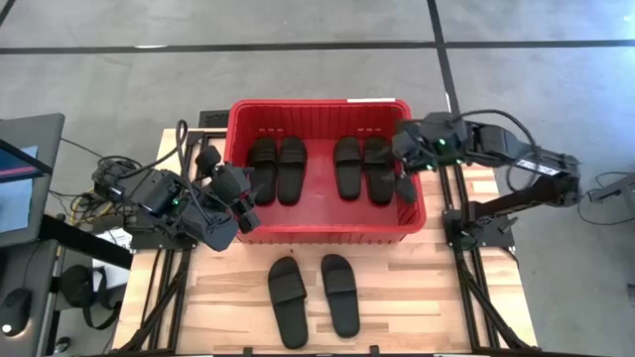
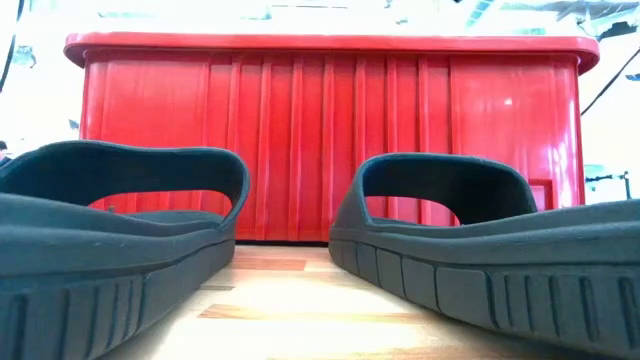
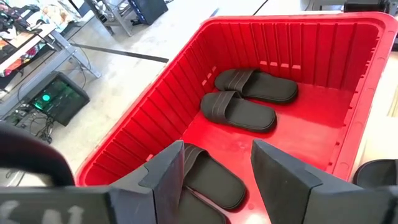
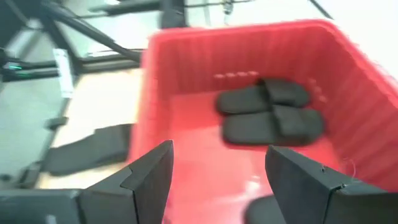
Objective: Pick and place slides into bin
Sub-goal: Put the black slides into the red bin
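The red plastic bin (image 1: 322, 234) sits at the far edge of the wooden worktop (image 1: 417, 288), its ribbed walls and thick rim rising well above the boards. Inside it lie four matte black slides in two pairs: one pair (image 1: 277, 169) toward the left end and one pair (image 1: 362, 168) toward the right end, each sandal flat on its sole with the wide strap up. Two more slides (image 1: 315, 297) lie side by side on the worktop near the front edge, apart from the bin, their ridged soles and arched straps filling the low view.

The left gripper (image 3: 217, 177) hangs over the bin's left front corner, its fingers spread with nothing between them. The right gripper (image 4: 217, 180) hangs over the bin's right end, fingers likewise spread and empty.
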### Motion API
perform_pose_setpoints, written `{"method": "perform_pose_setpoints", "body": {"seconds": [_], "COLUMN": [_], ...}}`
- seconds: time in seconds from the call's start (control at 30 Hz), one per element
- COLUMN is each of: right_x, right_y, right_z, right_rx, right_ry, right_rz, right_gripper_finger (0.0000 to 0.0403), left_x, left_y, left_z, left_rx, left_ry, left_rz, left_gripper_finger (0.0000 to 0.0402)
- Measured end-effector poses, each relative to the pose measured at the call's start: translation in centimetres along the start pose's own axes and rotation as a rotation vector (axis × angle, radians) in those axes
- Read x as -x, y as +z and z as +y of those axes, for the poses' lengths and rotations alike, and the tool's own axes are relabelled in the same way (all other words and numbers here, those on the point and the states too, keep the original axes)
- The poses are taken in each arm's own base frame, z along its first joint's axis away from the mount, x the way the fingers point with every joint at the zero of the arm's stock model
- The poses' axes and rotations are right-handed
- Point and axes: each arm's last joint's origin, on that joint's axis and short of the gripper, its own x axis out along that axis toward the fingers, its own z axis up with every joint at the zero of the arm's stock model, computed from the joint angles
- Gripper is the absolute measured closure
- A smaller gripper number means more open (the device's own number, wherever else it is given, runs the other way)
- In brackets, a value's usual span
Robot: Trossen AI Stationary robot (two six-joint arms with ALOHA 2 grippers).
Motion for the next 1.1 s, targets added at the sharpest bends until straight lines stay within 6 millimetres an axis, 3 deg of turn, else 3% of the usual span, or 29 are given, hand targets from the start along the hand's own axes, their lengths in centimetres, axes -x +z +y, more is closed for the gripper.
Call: {"method": "perform_pose_setpoints", "body": {"seconds": [0.23,0.53,0.77,1.1], "right_x": [1.7,1.7,-0.2,-3.4], "right_y": [-0.1,-0.5,-0.7,-1.6], "right_z": [3.7,6.9,9.1,13.1], "right_rx": [-0.054,-0.087,-0.148,-0.187], "right_ry": [0.139,0.081,0.132,0.136], "right_rz": [-0.034,-0.035,0.022,0.106], "right_gripper_finger": [0.0163,0.0163,0.0163,0.0163], "left_x": [0.0,0.0,-0.4,-2.8], "left_y": [0.0,0.0,-0.1,-0.8], "left_z": [0.0,0.0,-0.8,-5.4], "left_rx": [-0.017,-0.051,-0.079,-0.319], "left_ry": [0.000,0.001,-0.015,-0.117], "left_rz": [0.000,-0.001,0.024,0.171], "left_gripper_finger": [0.0225,0.0225,0.0225,0.0225]}}
